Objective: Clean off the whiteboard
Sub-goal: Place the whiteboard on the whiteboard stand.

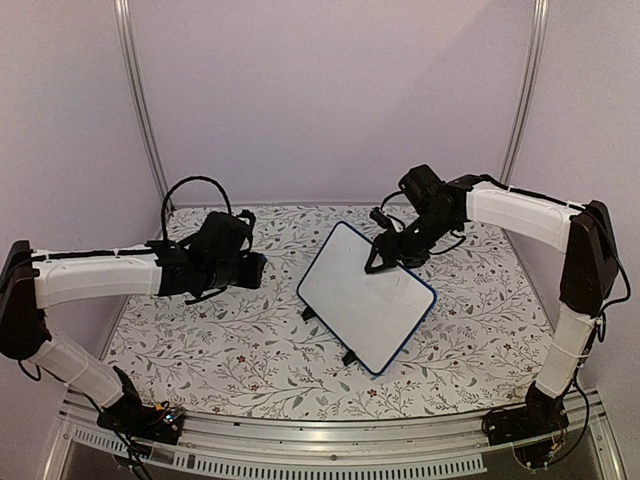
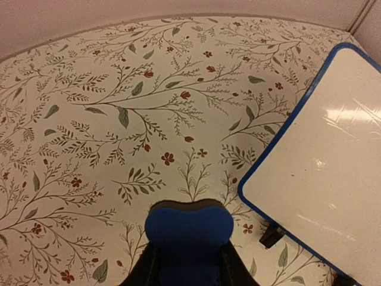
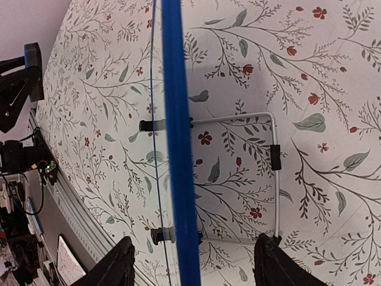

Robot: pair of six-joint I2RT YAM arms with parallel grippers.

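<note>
Pale lilac walls, two metal uprights at the back. Bench (image 1: pixel 250 360) covered in a cloth printed with leaves and small red flowers.

Whiteboard (image 1: pixel 365 295): mid-bench, slightly right of centre, propped at a tilt on its wire stand (image 3: pixel 275 179), corner pointing toward the near edge. Blue frame, two black feet on the cloth.

Board face: blank from above, no writing to be made out. The left wrist view shows only glare and faint streaks on the white. Judging by that, the wiping looks done or as good as done. Any trace near the far edge can't be ruled out, as the arm covers it.

Left end effector (image 1: pixel 245 268): well left of the board, off the surface, clamped on a blue eraser block (image 2: pixel 189 226). Eraser not touching the board.

Right end effector (image 1: pixel 385 258): at the board's far upper edge. Fingers (image 3: pixel 116 265) wide apart, the blue frame running between them, no contact visible on either side.

What seems left: pull both arms clear, put the eraser down.
</note>
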